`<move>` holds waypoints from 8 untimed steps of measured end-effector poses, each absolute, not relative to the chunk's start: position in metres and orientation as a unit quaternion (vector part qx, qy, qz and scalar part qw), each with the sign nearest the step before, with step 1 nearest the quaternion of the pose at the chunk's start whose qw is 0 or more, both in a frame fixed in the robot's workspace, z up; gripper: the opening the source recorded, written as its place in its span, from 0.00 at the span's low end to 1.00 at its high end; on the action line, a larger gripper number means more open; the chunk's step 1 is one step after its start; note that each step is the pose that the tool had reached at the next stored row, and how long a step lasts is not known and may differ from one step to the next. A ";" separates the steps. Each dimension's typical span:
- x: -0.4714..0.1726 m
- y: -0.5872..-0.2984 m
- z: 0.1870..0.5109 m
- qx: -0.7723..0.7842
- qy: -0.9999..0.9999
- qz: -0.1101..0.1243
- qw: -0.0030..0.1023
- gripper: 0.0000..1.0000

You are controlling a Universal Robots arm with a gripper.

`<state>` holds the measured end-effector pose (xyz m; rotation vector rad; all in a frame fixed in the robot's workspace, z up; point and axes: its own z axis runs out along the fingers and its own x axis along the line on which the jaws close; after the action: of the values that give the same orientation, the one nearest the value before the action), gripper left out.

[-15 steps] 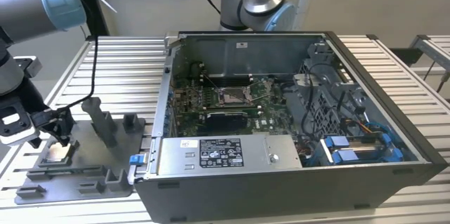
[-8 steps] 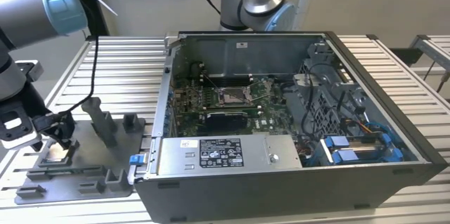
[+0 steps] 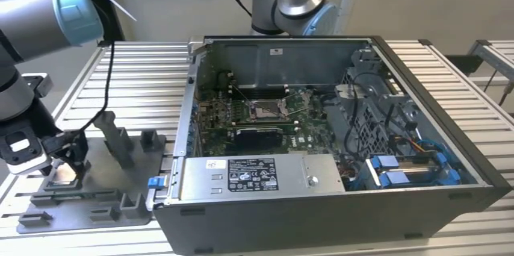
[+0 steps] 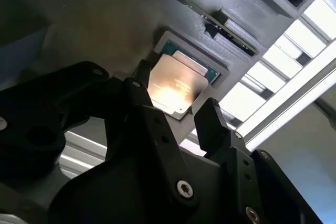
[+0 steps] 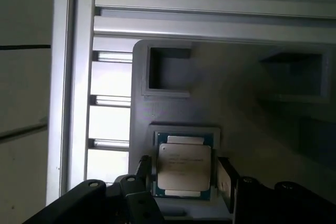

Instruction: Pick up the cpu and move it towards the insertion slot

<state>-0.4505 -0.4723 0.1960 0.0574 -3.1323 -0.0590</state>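
Fingers [image 5: 224, 178] of my gripper [image 5: 184, 167] stand open, one on each side of the cpu [image 5: 184, 162], gripping nothing; the cpu lies flat in a recess of the grey fixture tray [image 5: 247, 119], near its edge.

Single arm [image 3: 36, 24] bent, wrist [image 3: 18, 96] pointing down near the table [image 3: 144, 72] edge at the exterior view's left. End effector [image 3: 61, 158] low, fingers [image 5: 224, 178] parted.

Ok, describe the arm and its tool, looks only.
The arm is silver-grey tubing with rounded joints capped in pale blue; a black cable runs down beside it. The tool is matte black, with two angular fingers fastened by silver screws.
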 end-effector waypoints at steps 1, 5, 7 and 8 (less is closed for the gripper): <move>-0.450 -0.472 0.195 0.018 -1.000 -0.019 0.004 1.00; -0.450 -0.472 0.191 0.018 -1.000 -0.019 0.004 1.00; -0.450 -0.472 0.190 0.018 -1.000 -0.019 0.004 1.00; -0.450 -0.472 0.190 0.019 -1.000 -0.019 0.004 1.00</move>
<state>-0.4502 -0.4723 0.1901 0.0581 -3.1320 -0.0587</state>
